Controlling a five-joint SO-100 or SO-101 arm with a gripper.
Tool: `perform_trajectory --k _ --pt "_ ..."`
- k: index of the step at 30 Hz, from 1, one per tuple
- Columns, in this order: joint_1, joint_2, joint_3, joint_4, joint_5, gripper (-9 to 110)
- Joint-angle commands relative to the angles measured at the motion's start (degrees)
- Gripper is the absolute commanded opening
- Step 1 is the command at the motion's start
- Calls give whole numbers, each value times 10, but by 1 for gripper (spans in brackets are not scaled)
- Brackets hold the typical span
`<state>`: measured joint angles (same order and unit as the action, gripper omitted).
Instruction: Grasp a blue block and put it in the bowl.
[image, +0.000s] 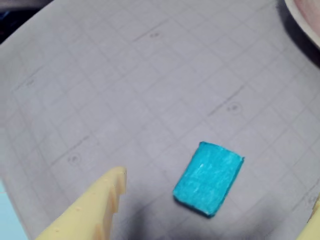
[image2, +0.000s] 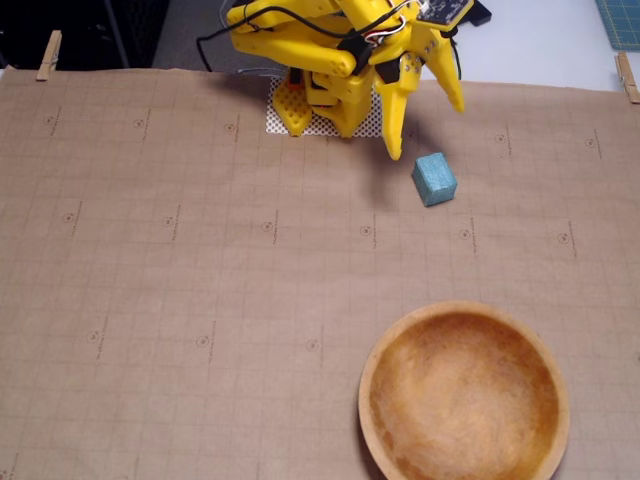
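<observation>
The blue block lies flat on the brown gridded paper, just ahead of the arm's base. In the wrist view the blue block sits between the two yellow fingers, one finger at lower left and the other barely showing at the lower right edge. My gripper is open and empty, hovering above the block without touching it. The wooden bowl stands at the bottom right of the fixed view, empty. A bit of the bowl's rim shows at the top right of the wrist view.
The gridded paper covers the table and is held by wooden clothespins at its far corners. The yellow arm's base stands at the far middle edge. A teal cutting mat corner lies beyond the paper.
</observation>
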<state>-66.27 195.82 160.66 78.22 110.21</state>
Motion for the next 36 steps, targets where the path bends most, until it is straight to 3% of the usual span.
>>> perform_trajectory --k 1,9,23,36 --pt "-24 -7 -7 -6 47 49" --pt "-25 -7 8 -6 108 49" --pt "61 -15 63 -54 105 49" --pt "25 -243 50 -174 113 49"
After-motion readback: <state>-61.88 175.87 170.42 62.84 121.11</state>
